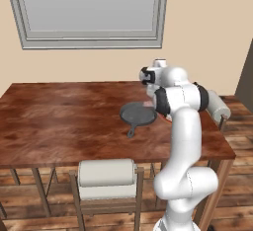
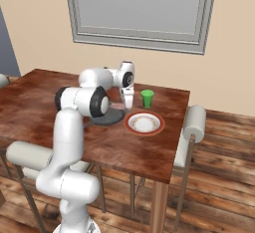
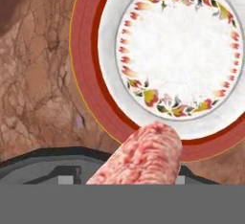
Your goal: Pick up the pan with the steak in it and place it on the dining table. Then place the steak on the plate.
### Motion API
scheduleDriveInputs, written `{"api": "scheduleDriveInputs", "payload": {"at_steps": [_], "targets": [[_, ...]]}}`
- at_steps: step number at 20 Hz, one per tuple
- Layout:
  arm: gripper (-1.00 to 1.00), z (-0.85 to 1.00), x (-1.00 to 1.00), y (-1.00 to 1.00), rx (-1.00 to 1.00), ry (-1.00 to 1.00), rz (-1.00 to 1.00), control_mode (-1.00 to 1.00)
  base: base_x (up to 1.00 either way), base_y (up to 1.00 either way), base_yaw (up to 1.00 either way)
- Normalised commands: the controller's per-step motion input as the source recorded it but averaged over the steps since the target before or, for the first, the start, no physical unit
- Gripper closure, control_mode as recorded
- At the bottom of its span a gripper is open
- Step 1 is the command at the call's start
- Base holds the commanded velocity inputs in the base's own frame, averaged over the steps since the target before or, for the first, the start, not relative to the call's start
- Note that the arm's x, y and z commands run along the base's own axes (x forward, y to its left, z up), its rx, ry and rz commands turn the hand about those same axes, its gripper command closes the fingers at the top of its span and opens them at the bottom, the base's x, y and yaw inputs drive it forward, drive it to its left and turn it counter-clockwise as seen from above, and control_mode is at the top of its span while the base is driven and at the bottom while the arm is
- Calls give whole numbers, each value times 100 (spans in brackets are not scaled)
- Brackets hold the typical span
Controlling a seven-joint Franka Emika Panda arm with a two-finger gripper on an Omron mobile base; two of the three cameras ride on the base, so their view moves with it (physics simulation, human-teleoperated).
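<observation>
the pan (image 1: 138,113) sits on the tabletop (image 1: 59,121), handle toward the robot, just beside the plate (image 2: 144,123), so the first half of the task looks done. the end effector (image 2: 126,102) hangs between pan and plate with the steak (image 3: 143,158) pinched in it; in the hand view the meat sticks out from the bottom edge, its tip over the plate's red rim, the pan's edge below it. the fingers themselves are hidden behind the meat, so the grip appears to be partly closed on the steak, though i can't judge how firm it is. risks from here: a release now could leave the steak half on the rim or on the wood; the soft slab may slip out; the green cup (image 2: 147,98) stands near the plate.
</observation>
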Motion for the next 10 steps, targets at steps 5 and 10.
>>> {"api": "scheduleDriveInputs", "payload": {"at_steps": [5, 10], "targets": [[100, 0, -7, -71, 0, 0, -4, -100, 0, 0, 0], [100, 0, -14, -68, 1, -4, -2, -100, 0, 0, 0]]}}
